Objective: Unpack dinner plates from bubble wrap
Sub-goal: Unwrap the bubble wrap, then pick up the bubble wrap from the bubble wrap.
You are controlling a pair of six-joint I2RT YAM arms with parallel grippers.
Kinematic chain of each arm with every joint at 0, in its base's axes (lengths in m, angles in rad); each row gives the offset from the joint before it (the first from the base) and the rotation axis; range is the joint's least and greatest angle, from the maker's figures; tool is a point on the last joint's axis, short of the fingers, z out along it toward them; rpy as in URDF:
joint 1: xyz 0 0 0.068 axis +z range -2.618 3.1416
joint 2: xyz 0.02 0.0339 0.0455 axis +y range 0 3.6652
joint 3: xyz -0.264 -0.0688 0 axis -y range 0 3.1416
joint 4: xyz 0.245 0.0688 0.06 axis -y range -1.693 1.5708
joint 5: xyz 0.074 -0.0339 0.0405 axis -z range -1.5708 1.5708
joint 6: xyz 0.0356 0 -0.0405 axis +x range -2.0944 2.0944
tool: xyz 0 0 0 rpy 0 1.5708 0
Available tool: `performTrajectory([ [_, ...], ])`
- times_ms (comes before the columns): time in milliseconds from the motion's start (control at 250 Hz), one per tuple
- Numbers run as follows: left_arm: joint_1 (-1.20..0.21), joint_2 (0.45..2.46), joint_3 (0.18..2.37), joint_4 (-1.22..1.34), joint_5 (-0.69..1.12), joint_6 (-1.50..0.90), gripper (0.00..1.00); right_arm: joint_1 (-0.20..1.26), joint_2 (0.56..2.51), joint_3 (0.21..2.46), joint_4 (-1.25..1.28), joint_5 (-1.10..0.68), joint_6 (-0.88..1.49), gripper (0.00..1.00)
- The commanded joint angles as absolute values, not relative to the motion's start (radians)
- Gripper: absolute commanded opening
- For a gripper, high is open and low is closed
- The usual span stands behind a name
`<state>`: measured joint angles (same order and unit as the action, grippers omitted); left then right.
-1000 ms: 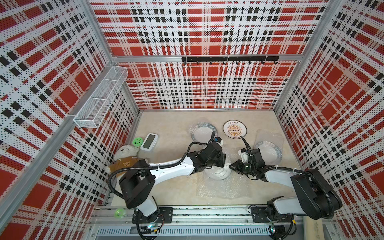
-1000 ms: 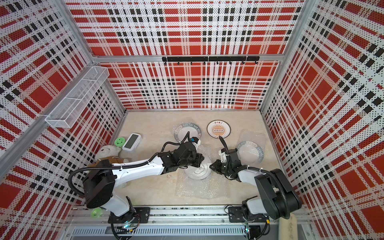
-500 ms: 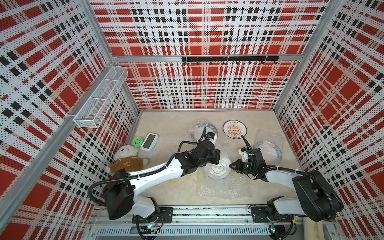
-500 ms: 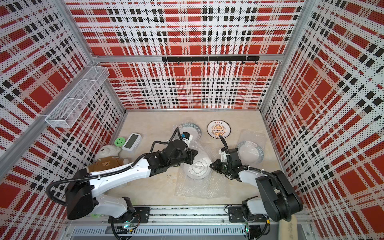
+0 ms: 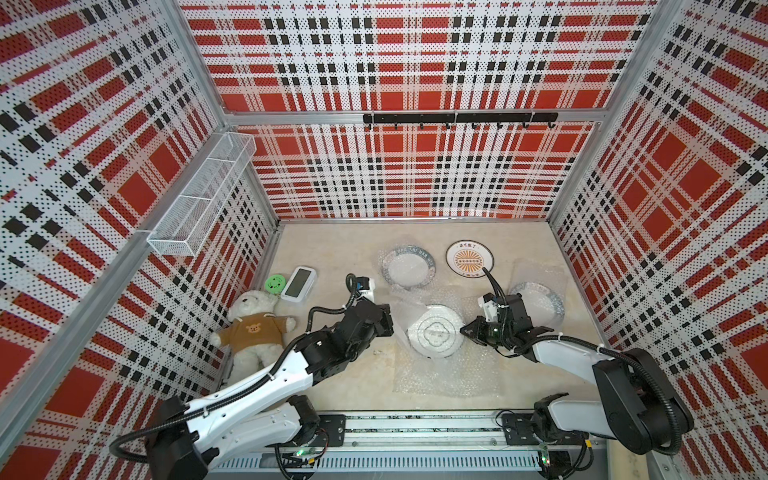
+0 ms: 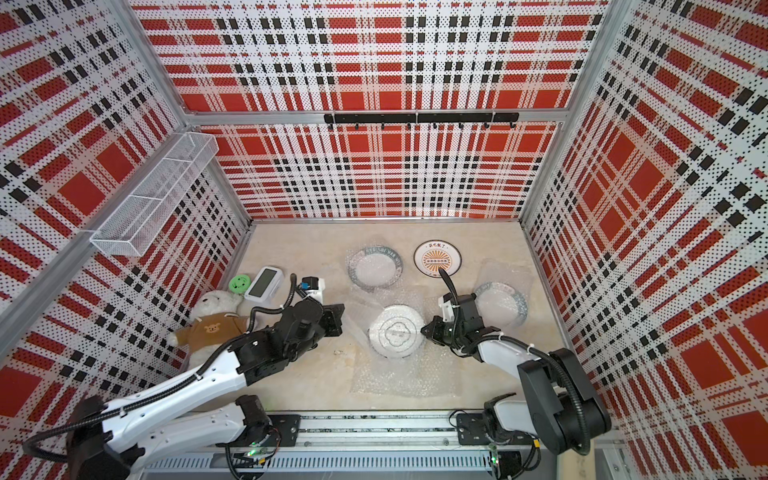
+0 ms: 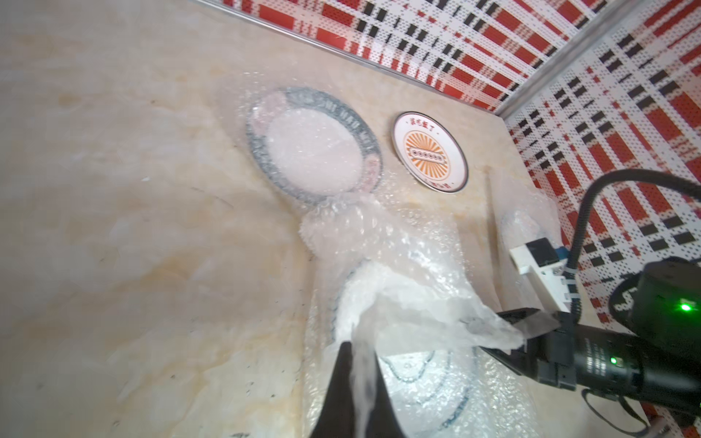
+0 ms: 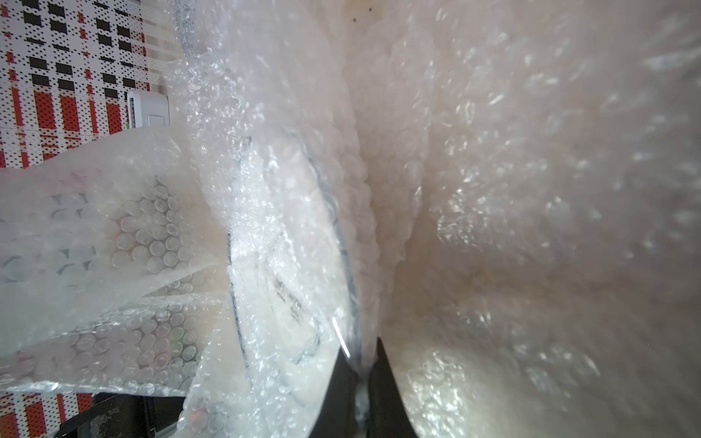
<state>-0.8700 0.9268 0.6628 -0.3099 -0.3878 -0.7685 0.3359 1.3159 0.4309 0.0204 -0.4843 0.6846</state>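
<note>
My left claw (image 7: 358,350) and right claw (image 8: 360,368) are clenching wrap (image 7: 413,265); pulling apart, I'm risking flipping the plate (image 5: 435,330) or tearing film.

The middle plate (image 5: 435,336) is laid on wrap (image 5: 444,374) and is flanked closely by the right gripper only.

One dinner plate (image 5: 470,257) lies bare at back — others under bubble wrap (image 5: 440,374).
</note>
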Motion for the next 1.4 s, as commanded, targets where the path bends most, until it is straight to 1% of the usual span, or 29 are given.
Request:
performTrajectory([
  [0,-0.854,0.863,0.608,-0.415,-0.463,-0.847,0.0,0.33,1.287,0.46,-0.007,-0.456,0.647,0.0],
  [80,-0.853,0.837,0.573,-0.484,-0.488,-0.911,0.0,0.328,1.282,0.472,-0.008,-0.471,0.648,0.0],
  [176,-0.832,0.83,0.554,-0.593,-0.519,-1.001,0.06,0.33,1.291,0.483,-0.007,-0.479,0.651,0.0],
  [216,-0.823,0.819,0.54,-0.612,-0.522,-1.036,0.11,0.328,1.295,0.486,-0.004,-0.482,0.65,0.0],
  [320,-0.786,0.758,0.477,-0.612,-0.501,-1.111,0.2,0.328,1.31,0.487,0.008,-0.491,0.652,0.0],
  [392,-0.751,0.693,0.437,-0.604,-0.477,-1.137,0.31,0.328,1.319,0.485,0.012,-0.492,0.65,0.0],
  [500,-0.689,0.594,0.406,-0.621,-0.442,-1.146,0.41,0.33,1.331,0.481,0.023,-0.491,0.649,0.0],
  [664,-0.59,0.481,0.478,-0.709,-0.433,-1.07,0.58,0.328,1.355,0.478,0.042,-0.496,0.652,0.0],
  [740,-0.552,0.47,0.548,-0.705,-0.409,-0.98,0.64,0.327,1.361,0.478,0.046,-0.496,0.651,0.0],
  [820,-0.54,0.521,0.626,-0.651,-0.335,-0.864,0.69,0.327,1.367,0.478,0.049,-0.498,0.649,0.0],
  [912,-0.559,0.676,0.719,-0.597,-0.183,-0.74,0.75,0.326,1.376,0.477,0.06,-0.5,0.652,0.0],
  [956,-0.596,0.764,0.752,-0.577,-0.136,-0.696,0.78,0.326,1.38,0.476,0.069,-0.505,0.656,0.0],
  [1052,-0.719,0.925,0.776,-0.515,-0.107,-0.64,0.84,0.321,1.388,0.475,0.092,-0.525,0.665,0.0],
  [1116,-0.756,1.011,0.768,-0.447,-0.022,-0.641,0.87,0.317,1.383,0.474,0.095,-0.537,0.67,0.0],
  [1168,-0.755,1.067,0.743,-0.369,0.072,-0.666,0.88,0.316,1.372,0.473,0.094,-0.546,0.672,0.0],
  [1265,-0.73,1.137,0.682,-0.247,0.151,-0.73,0.88,0.313,1.345,0.48,0.071,-0.554,0.669,0.0],
  [1397,-0.637,1.22,0.591,-0.098,0.259,-0.79,0.88,0.311,1.313,0.49,0.028,-0.55,0.655,0.0],
])
